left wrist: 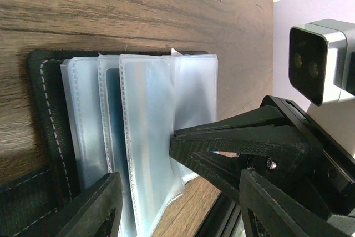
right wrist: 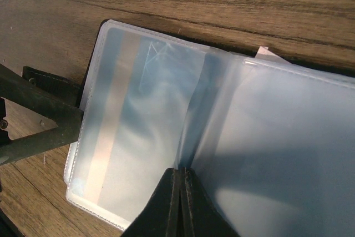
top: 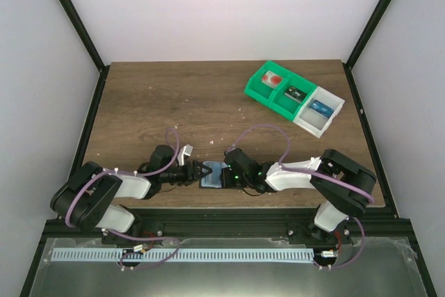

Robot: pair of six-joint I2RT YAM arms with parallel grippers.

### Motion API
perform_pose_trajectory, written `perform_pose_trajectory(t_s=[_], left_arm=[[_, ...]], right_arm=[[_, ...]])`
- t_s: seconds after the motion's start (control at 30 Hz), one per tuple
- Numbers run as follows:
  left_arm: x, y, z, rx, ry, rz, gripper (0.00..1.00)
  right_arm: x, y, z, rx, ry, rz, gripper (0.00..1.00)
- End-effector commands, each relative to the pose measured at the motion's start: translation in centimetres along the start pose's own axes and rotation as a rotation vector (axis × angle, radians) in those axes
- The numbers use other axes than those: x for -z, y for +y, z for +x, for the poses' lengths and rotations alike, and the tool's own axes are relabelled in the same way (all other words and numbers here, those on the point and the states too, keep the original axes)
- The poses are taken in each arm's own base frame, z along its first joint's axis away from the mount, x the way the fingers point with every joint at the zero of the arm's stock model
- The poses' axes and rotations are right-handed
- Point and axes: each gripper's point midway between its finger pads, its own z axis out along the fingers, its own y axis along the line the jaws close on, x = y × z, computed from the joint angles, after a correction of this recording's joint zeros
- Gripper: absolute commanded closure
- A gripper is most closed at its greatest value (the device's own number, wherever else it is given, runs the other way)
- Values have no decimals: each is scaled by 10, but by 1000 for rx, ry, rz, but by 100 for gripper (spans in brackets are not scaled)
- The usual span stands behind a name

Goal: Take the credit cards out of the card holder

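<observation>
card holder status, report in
Left tool open over the fanned sleeves. Right tool shut, tips at the sleeve fold. Card holder open flat on the table, cards out in the tray. Nothing in the way.

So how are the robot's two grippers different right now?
The left gripper has its jaws spread apart; the right gripper has its jaws pressed shut. The left gripper is at the card holder's left side, the right gripper at its right side. Both are black and point at the holder.
</observation>
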Motion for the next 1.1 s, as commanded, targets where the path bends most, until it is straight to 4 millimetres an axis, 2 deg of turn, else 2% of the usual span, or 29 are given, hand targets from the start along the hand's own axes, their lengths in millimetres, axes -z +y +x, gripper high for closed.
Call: perform_pose_trajectory(t_s=[0.0, 0.5, 0.6, 0.77, 0.9, 1.07], left_arm=[[-4, -14, 0, -44, 6, 49, 40], [-6, -21, 0, -57, 28, 42, 41], [-1, -18, -2, -52, 6, 7, 41], [8, -24, -5, -63, -31, -5, 40], [17, -13, -12, -67, -93, -97, 40], [22, -23, -12, -85, -111, -59, 37]], right_arm=[[-4, -16, 20, -6, 64, 43, 99], [-4, -14, 19, -7, 59, 29, 99], [-5, -14, 23, -13, 70, 21, 100], [-6, -14, 26, -25, 71, 4, 99], [-6, -12, 26, -28, 68, -10, 99], [-7, -12, 26, -30, 70, -19, 100]])
